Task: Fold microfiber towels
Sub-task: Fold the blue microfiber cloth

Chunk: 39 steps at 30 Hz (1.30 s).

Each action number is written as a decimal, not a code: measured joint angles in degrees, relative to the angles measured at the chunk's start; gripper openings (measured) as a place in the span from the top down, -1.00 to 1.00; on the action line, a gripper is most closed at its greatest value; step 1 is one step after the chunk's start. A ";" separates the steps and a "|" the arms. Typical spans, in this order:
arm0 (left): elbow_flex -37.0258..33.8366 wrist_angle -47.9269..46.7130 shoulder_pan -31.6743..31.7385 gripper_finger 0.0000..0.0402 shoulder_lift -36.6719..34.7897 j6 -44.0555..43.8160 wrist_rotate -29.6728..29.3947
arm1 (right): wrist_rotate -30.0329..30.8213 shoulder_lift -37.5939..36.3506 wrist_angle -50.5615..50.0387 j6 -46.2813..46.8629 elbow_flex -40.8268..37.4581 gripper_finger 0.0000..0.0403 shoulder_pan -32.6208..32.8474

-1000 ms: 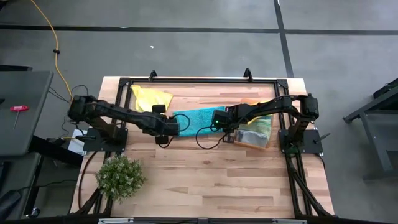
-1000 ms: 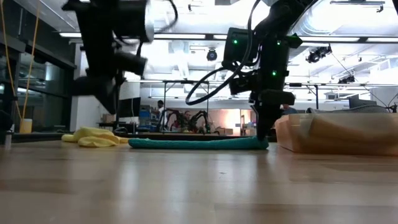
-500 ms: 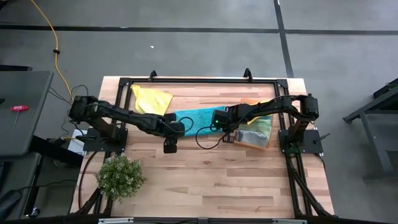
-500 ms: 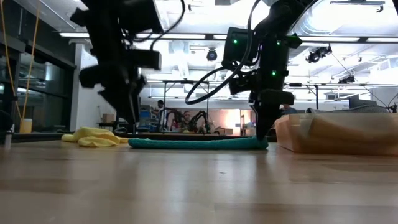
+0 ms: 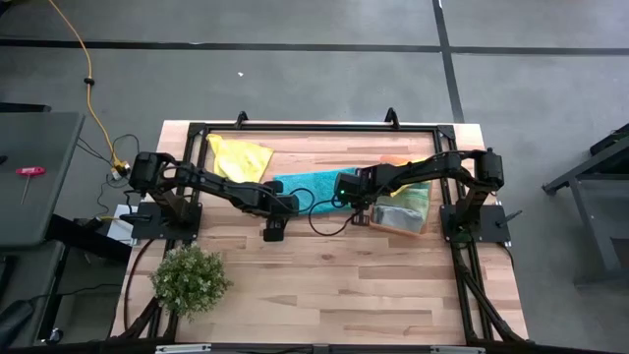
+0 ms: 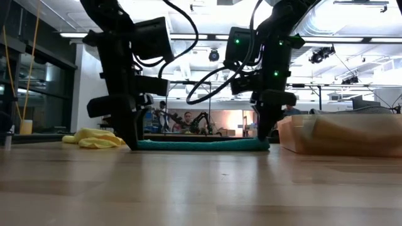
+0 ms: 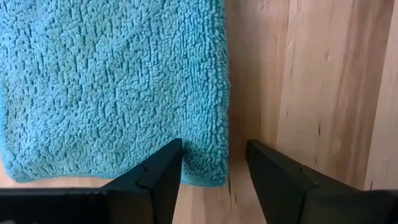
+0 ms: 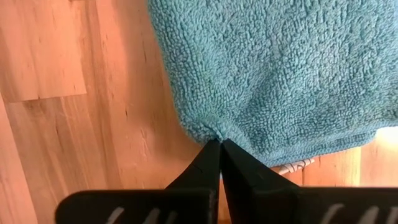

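Now that my left pincer [image 7: 214, 163] has swung down and spread wide over one corner of the teal towel [image 5: 307, 186] lying flat mid-desk, while my right pincer [image 8: 219, 148] stays pinching its other corner, I can fold.

From above I cannot see where the teal towel [image 5: 313, 185] ends, since both arms cross over it. In the left wrist view the towel runs off the picture's edge. Inside the orange bin [image 5: 401, 218] the folded cloths are too small for me to count. People [image 6: 186, 119] far behind the table in the low view are too small to make out
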 joint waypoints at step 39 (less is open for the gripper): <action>-0.33 -8.58 -7.33 1.00 -5.21 -8.99 1.91 | -12.69 -0.09 -3.90 -0.94 0.48 1.00 2.73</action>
